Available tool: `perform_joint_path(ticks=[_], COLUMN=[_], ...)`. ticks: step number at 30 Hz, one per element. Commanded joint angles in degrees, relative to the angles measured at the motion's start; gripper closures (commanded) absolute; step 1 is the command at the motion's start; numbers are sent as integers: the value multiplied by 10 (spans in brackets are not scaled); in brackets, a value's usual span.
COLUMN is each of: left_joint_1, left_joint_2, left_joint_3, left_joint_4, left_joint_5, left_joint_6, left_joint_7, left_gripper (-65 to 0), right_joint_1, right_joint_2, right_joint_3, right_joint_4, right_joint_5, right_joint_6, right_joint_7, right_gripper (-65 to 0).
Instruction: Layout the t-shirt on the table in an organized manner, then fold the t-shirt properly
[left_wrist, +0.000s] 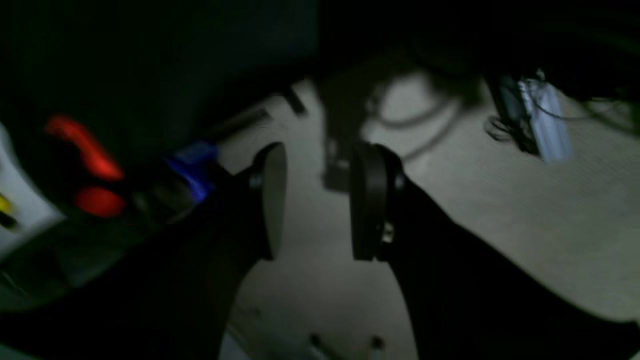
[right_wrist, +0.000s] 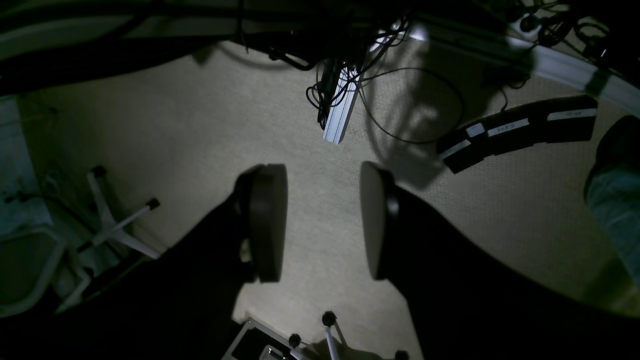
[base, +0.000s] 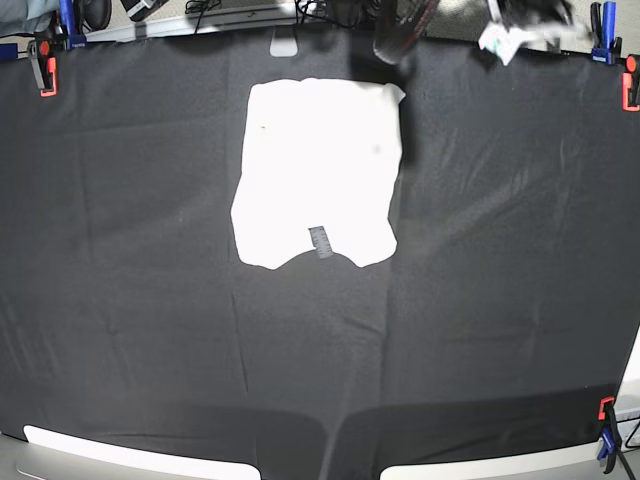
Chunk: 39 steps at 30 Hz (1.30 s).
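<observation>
The t-shirt (base: 320, 170) lies flat on the black table (base: 130, 300), toward the far middle. Its plain white back faces up, with the grey tag (base: 319, 242) at the near edge. The sleeves do not stick out, so the outline is roughly rectangular. Both grippers show at the top edge of the base view. In the left wrist view, my left gripper (left_wrist: 317, 200) stands open over pale floor, with nothing between its pads. My right gripper (right_wrist: 324, 222) is likewise open and empty above the floor. Both are off the cloth.
Red and blue clips (base: 45, 70) (base: 630, 85) (base: 606, 440) hold the table cloth at its edges; blurred ones (left_wrist: 90, 155) sit left of my left gripper. A dark object (base: 400, 35) shades the shirt's far right corner. A power strip with cables (right_wrist: 342, 112) and chair legs (right_wrist: 117, 220) are on the floor.
</observation>
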Motion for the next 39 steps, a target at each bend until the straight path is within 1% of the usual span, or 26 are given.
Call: perform_joint_path(ticks=[1, 2, 4, 6, 8, 12, 14, 16, 19, 22, 24, 25, 27, 29, 31, 32, 35, 37, 39], left_joint_1=[10, 13, 14, 12, 5, -29, -57, -92, -150, -204, -233, -245, -264, -279, -291, -297, -310, -313, -315], left_joint_2=[5, 15, 37, 58, 77, 105, 112, 119, 132, 147, 156, 159, 162, 163, 165, 167, 172, 176, 178], left_joint_3=[-1, -1, -1, -1, -1, -1, -1, -1, 0, 0, 0, 0, 0, 0, 0, 0, 0, 0, 0], left_joint_4=[-14, -40, -95, -152, -212, -342, -417, -496, -616, -728, -794, -824, -877, -920, -956, -971, -1008, -1026, -1036], left_joint_5=[5, 5, 6, 6, 6, 2, -23, -64, -111, -125, -125, -125, -125, -125, -125, -125, -125, -125, -125], left_joint_6=[21, 28, 29, 29, 29, 29, 29, 28, 27, 26, 22, 14, -16, -49, -82, -99, -153, -165, -167], left_joint_7=[-13, -23, -41, -73, -106, -184, -239, -290, -332, -376, -426, -455, -519, -584, -641, -656, -666, -667, -667], left_gripper=[-198, -198, -198, -198, -198, -198, -198, -198, -198, -198, -198, -198, -198, -198, -198, -198, -198, -198, -198], right_joint_1=[-9, -9, -9, -9, -7, 5, 12, 22, 37, 47, 50, 50, 50, 53, 73, 90, 167, 226, 284], right_joint_2=[2, 2, 2, 2, 2, 2, 2, 2, 2, 2, 2, 3, 10, 30, 55, 66, 85, 86, 86], right_joint_3=[2, 2, 2, 2, 2, 2, 2, 1, 1, 1, -2, -7, -28, -65, -113, -139, -216, -261, -303], right_joint_4=[10, 10, 9, 8, 8, -2, -14, -33, -66, -100, -129, -146, -189, -242, -305, -340, -461, -553, -650], right_joint_5=[6, 6, 6, 6, 6, 6, 6, 6, 6, 6, 19, 24, 21, 19, 4, -12, -77, -122, -150], right_joint_6=[5, 5, 5, 5, 5, 5, 5, 5, 5, 5, 5, 5, 5, 5, 5, 5, 5, 5, 5], right_joint_7=[17, 27, 54, 80, 94, 97, 98, 98, 97, 96, 94, 93, 94, 105, 135, 156, 216, 269, 342], right_gripper=[-240, -240, -240, -240, -240, -240, -240, -240, -240, -240, -240, -240, -240, -240, -240, -240, -240, -240, -240])
